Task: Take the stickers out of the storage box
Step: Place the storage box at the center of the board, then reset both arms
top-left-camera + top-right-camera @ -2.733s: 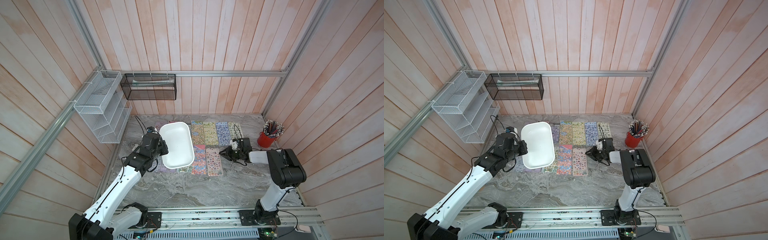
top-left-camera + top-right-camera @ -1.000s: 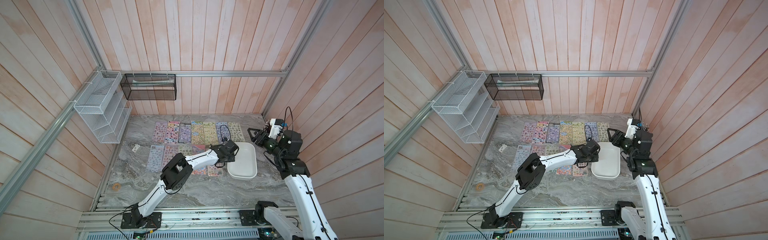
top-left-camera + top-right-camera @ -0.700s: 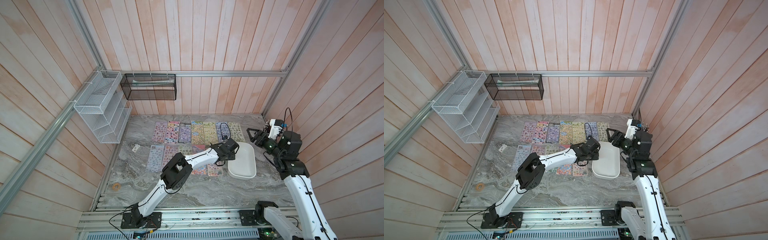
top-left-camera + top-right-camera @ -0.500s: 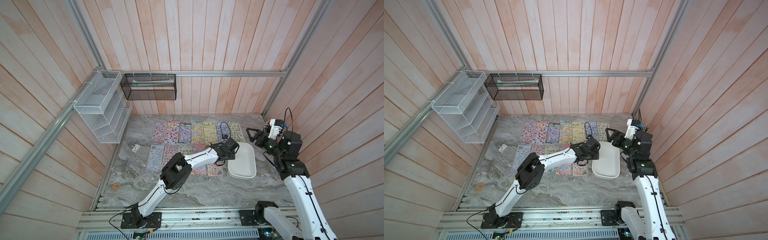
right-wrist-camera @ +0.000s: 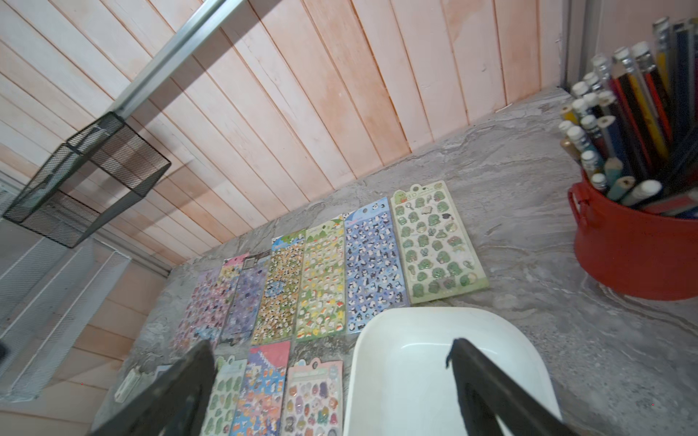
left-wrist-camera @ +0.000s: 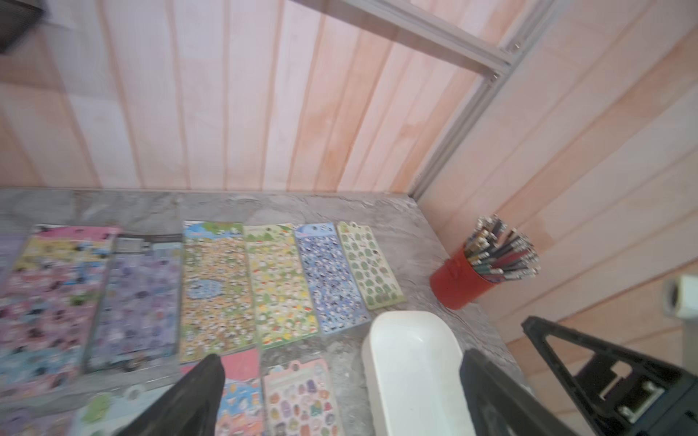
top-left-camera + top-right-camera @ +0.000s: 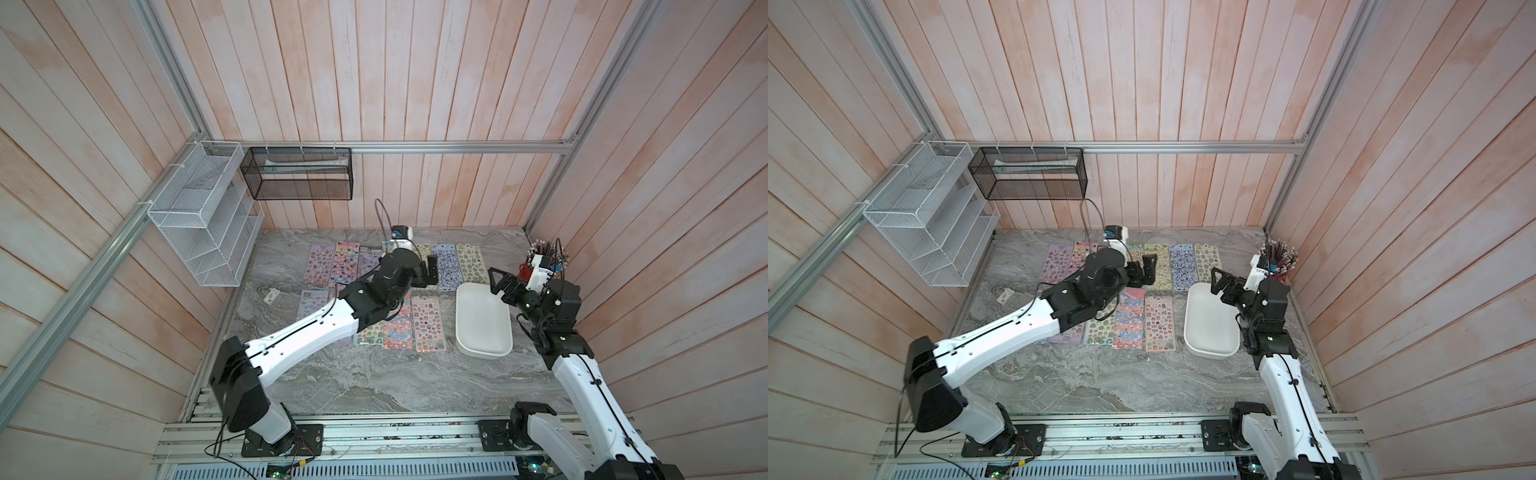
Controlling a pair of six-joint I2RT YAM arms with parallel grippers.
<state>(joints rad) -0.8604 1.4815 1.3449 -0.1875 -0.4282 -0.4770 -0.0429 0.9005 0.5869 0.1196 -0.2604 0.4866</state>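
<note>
The long thin cartoon-printed stickers [image 7: 427,324] in clear sleeves are laid flat in two rows on the grey marbled counter [image 7: 374,382], outside the shallow white plastic storage box [image 7: 482,328]. The box is set on the counter just beside the near row, on the right side, near a red pot of pencils [image 5: 634,256]. The left claw [image 6: 340,377] is held above the far row with its jaws wide apart and nothing between them. The right claw [image 5: 330,351] is held over the box's far end, jaws likewise apart and unladen.
</note>
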